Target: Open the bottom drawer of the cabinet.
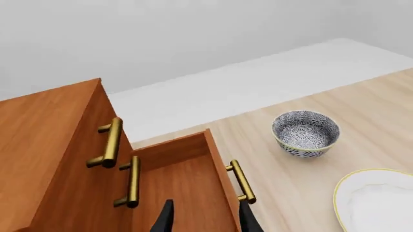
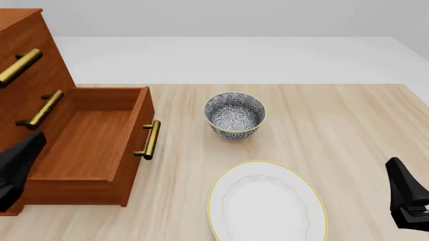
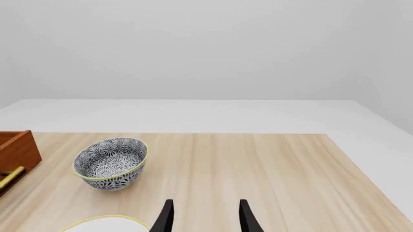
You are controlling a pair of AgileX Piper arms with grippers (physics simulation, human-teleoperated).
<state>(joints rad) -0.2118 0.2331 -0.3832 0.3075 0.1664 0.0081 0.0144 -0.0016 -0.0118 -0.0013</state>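
standing here, i see the bottom drawer [image 2: 94,135] already pulled well out of the cabinet [image 2: 33,60] at the bench's [image 2: 335,130] left side, its tray bare inside, its front facing right toward the bowl [image 2: 234,113] and plate [image 2: 268,206]. the handle [image 2: 151,140] runs its long axis front to back along the drawer front, so any further pull goes rightward, away from the cabinet. the left gripper [image 1: 203,217] is by far the nearer: its jaws hang spread by the tray's near-left corner, away from the handle, gripping nothing. the right gripper [image 3: 203,215] sits well apart near the bench's right edge, jaws spread and bare. i judge the opening is as good as done.
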